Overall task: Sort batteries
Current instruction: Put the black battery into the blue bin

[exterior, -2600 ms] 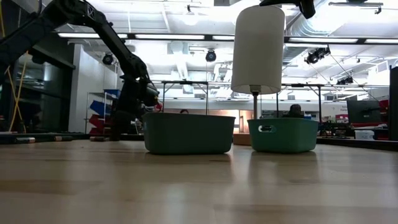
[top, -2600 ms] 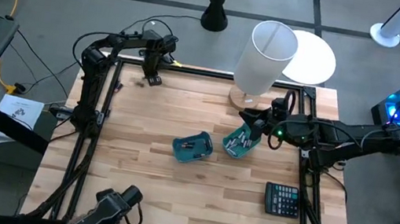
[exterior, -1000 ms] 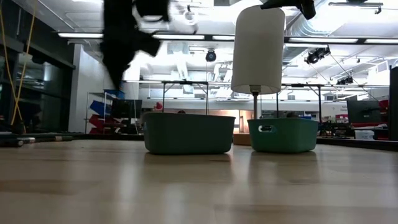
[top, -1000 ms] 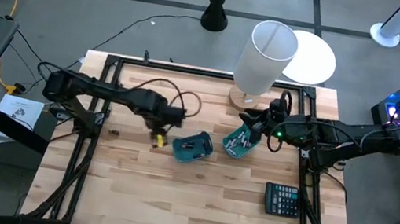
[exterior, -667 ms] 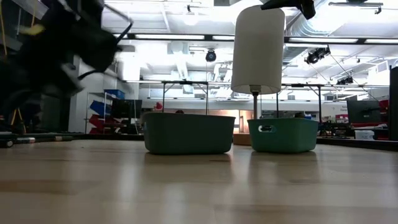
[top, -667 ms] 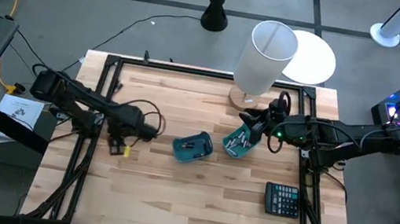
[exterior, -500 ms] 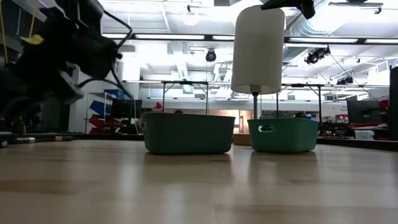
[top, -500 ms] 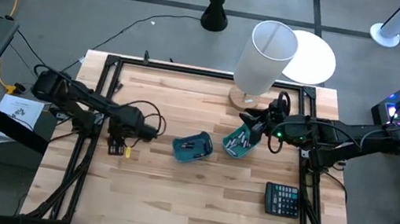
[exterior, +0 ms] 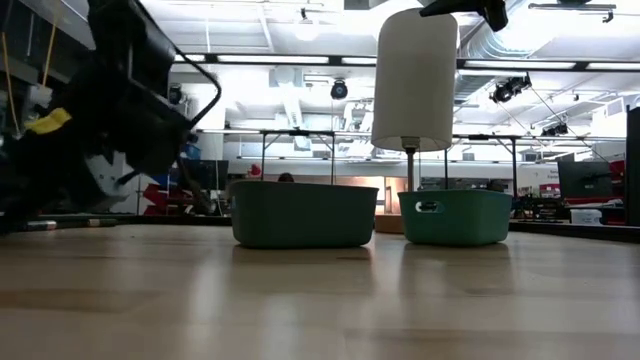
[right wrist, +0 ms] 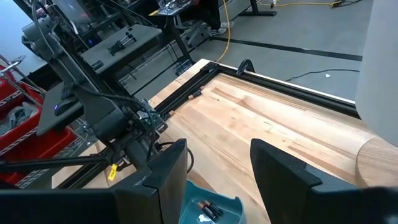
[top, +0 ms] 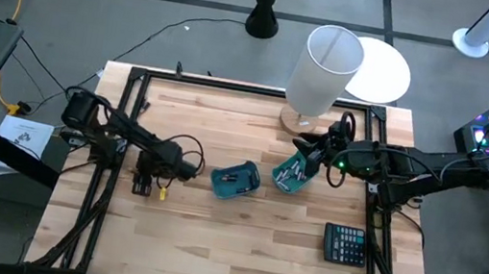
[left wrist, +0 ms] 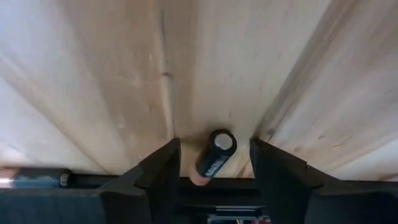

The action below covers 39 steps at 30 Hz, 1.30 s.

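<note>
My left gripper (top: 148, 185) hangs low over the table's left part, left of the left teal bin (top: 235, 179). Its fingers stand open on either side of a dark battery with a coppery end (left wrist: 214, 158). Another battery (left wrist: 34, 177) shows beside that gripper's base. My right gripper (top: 305, 154) waits open, high above the right teal bin (top: 293, 171), where several batteries (right wrist: 208, 210) lie. In the low view both bins rest flat on the table. My left gripper has the battery (left wrist: 214, 158) between its two fingers, with a gap showing on each side at the fingertips. Both ends of the battery are in view. I cannot tell whether any part of the gripper touches it.
A white cylindrical lamp (top: 324, 71) on a wooden foot stands at the far edge behind the right bin. A black calculator (top: 345, 243) lies at the near right. Bare wood stretches across the table's near half. A black frame runs along the table's edges.
My left gripper has come from the table's far left corner toward the middle of the left part, has stayed close to the tabletop, and has turned and tipped to point more steeply down. My right gripper has kept still.
</note>
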### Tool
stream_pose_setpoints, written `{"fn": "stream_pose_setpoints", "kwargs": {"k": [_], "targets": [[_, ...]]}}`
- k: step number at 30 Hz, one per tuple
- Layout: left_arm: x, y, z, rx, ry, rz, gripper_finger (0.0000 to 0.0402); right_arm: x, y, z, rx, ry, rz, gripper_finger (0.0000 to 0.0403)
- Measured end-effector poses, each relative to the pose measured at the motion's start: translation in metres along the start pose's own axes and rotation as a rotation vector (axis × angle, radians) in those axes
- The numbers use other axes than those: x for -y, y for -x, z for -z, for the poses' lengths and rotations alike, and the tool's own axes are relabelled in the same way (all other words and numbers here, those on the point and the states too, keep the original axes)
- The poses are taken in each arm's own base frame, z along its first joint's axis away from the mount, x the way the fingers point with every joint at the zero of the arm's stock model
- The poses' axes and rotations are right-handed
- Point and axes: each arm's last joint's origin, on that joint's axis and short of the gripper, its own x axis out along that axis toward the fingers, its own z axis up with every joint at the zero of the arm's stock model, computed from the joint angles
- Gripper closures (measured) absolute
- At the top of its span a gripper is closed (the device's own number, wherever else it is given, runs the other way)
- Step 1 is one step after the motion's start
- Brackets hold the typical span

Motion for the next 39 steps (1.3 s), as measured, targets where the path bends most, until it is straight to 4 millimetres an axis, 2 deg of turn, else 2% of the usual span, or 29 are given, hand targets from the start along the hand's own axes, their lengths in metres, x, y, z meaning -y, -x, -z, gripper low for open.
{"fn": "stream_pose_setpoints", "kwargs": {"k": [4,6,8,11,12,16,18,24,27,29,33,36,39], "targets": [[0.003,-0.011,-0.002,-0.048,0.02,-0.007,0.0217,0.0,0.0,0.0,0.0,-0.001,0.0,0.0231],[0.003,-0.012,-0.005,-0.06,0.007,-0.011,0.0231,0.0,0.0,0.0,0.0,-0.001,0.0,0.0231],[0.004,-0.01,-0.007,-0.048,-0.004,-0.008,0.0268,0.0,0.0,0.0,0.0,-0.002,0.0,0.0231],[0.002,-0.002,-0.012,-0.023,-0.019,-0.006,0.0362,0.0,0.0,0.0,0.0,-0.003,0.0,0.0231],[0.0,0.002,-0.014,-0.004,-0.02,-0.014,0.0371,0.0,0.0,0.0,0.0,-0.005,0.0,0.0231],[-0.008,0.032,-0.024,0.155,-0.032,-0.13,0.0371,0.0,0.0,0.0,-0.001,-0.017,0.0,0.0231],[-0.013,0.057,-0.025,0.271,-0.004,-0.17,0.0371,0.0,0.0,0.0,-0.003,-0.017,-0.003,0.0231],[-0.023,0.13,0.006,0.617,0.194,-0.161,0.0371,0.0,0.0,0.0,-0.007,-0.02,-0.005,0.0231],[-0.026,0.15,0.024,0.729,0.263,-0.167,0.0371,0.0,0.0,0.0,-0.007,-0.018,-0.005,0.0231],[-0.026,0.159,0.028,0.805,0.285,-0.148,0.0371,0.0,0.0,0.0,-0.007,-0.017,-0.005,0.0231],[-0.016,0.182,0.014,1.082,0.191,-0.01,0.0371,0.0,0.0,0.0,-0.007,-0.012,-0.005,0.0231],[-0.006,0.2,-0.01,1.292,0.113,0.097,0.0371,0.0,0.0,0.0,-0.007,-0.012,-0.004,0.0231],[0.001,0.204,-0.035,1.384,0.072,0.148,0.0371,0.0,0.0,0.0,-0.007,-0.015,-0.004,0.0231]]}}
